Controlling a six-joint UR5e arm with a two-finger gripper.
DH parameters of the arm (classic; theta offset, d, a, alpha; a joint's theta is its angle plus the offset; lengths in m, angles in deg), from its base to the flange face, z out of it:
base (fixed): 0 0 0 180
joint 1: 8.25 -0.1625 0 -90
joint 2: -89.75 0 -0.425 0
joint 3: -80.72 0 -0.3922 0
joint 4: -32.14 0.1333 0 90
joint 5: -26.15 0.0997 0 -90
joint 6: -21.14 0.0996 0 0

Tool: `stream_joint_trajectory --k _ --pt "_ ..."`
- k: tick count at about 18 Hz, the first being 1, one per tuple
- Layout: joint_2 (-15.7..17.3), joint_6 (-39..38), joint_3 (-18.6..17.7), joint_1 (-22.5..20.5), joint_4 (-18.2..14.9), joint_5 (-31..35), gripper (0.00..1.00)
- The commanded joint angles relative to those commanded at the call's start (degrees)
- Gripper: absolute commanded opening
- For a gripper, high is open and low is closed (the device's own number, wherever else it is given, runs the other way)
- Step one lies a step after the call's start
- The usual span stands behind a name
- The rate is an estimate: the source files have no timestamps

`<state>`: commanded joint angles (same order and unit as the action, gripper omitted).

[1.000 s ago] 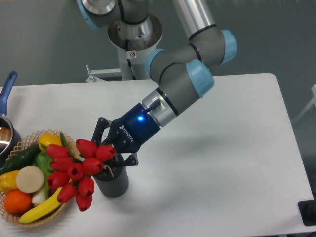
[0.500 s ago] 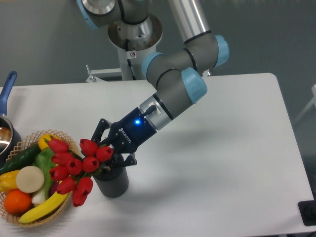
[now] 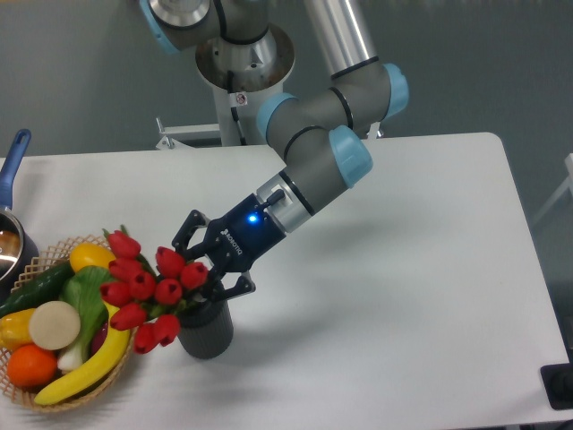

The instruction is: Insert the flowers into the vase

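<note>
The gripper (image 3: 204, 269) sits low over the vase's mouth with its fingers spread apart around the stems; whether a pad touches the bunch cannot be told, because the blooms cover the gap. The flowers (image 3: 148, 288) fan out from just beside the fingertips toward the side away from the arm, heads tilted well off upright, stems running down into the vase (image 3: 207, 330), which stands directly beneath the gripper on the table (image 3: 394, 305).

The main risk, as I judge it, is the lean. The bunch hangs far past the vase rim on one side, so once left alone its weight could lever the stems out or tip the short vase. A finger catching a leaf or bloom on the way up would drag the bunch out again. The lower finger looks close to the rim, and a sideways pull there could shove the vase.

Beyond the blooms, on the far side from the gripper, lies the wicker basket (image 3: 36, 266) of fruit; the lowest tulip heads overhang its edge and could snag there.
</note>
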<state>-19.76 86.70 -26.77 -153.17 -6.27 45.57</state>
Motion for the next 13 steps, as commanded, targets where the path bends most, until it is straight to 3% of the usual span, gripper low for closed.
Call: stream_joint_trajectory --k 5,13 --pt "0.6 0.0 -1.1 -1.5 0.0 -0.1 0.77" --pt "1.5 -0.3 -2.1 -4.3 -0.1 0.0 0.95"
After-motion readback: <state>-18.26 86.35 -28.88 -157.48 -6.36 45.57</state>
